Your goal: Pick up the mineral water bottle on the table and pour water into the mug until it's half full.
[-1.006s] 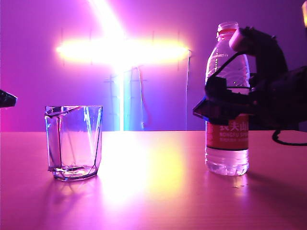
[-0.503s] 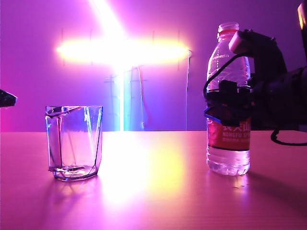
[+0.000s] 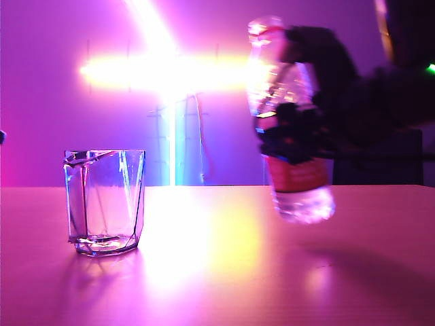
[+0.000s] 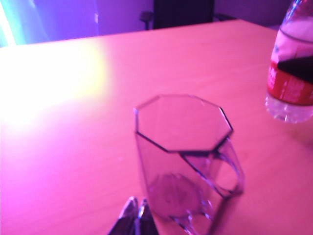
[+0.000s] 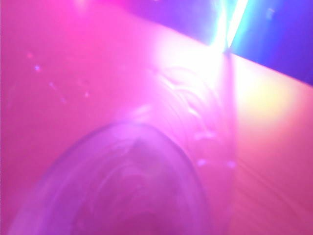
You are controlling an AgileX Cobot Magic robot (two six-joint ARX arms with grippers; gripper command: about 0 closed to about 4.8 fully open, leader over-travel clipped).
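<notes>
table (image 3: 217, 272): wide and glossy, well below the right gripper; any water that misses the mug lands and spreads here.
right gripper (image 3: 293, 139): closed around the middle of the mineral water bottle, just above the red label; it carries the bottle in the air.
mineral water bottle (image 3: 289, 122): lifted clear of the table and tilted, the neck leaning toward the mug side. No cap shows on the neck, though the blur makes this unsure; if it is open, a fast swing can spill water before the mug.
grip risk: the ribbed plastic is soft and smooth; a strong squeeze can push water out, and a weak one lets the bottle slide down between the jaws.
mug (image 3: 105, 202): stands upright on the table, well apart from the right gripper, seems empty; a low approach can knock it over.
left gripper (image 4: 134, 220): the fingertips are together, holding nothing, off to the side of the mug with a clear gap; a small push from it would move the mug out from under the pour.
right wrist view: only blur, so the aim over the mug rim is difficult to check.
</notes>
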